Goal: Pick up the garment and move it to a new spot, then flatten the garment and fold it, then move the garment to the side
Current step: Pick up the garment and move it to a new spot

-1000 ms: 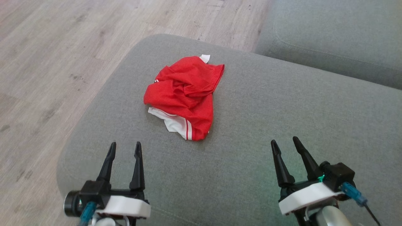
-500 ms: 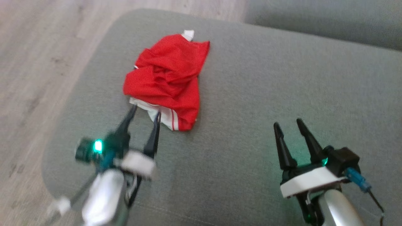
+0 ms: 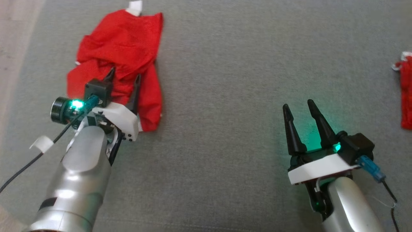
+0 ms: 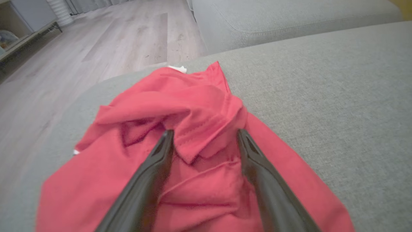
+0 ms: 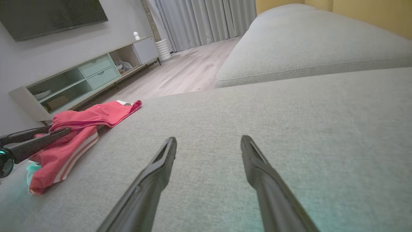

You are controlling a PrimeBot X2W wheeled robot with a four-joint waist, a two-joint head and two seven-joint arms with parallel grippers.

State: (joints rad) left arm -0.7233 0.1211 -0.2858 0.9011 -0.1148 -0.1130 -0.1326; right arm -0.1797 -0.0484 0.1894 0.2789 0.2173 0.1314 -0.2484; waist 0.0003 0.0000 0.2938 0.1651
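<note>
The garment [image 3: 122, 51] is a crumpled red piece with white trim, lying on the grey sofa seat [image 3: 225, 96] near its left edge. My left gripper [image 3: 124, 76] hovers low over the garment's middle, open. In the left wrist view a raised red fold [image 4: 206, 119] sits between the two spread fingers of the left gripper [image 4: 206, 131]. My right gripper [image 3: 297, 103] stands open above bare cushion, well to the right of the garment. The right wrist view shows the right gripper [image 5: 209, 139] with nothing between its fingers and the garment [image 5: 83, 122] off to the left.
Another red cloth item [image 3: 406, 93] lies at the seat's right edge. Wooden floor [image 3: 13, 38] runs along the left side. A second grey cushion [image 5: 305, 42] lies beyond the seat, and a low TV cabinet [image 5: 80, 80] stands across the room.
The head camera has tilted down and shifted. My left arm has reached forward from the seat's front onto the garment, its fingers now straddling a fold. The right gripper has also moved a little and sits lower.
</note>
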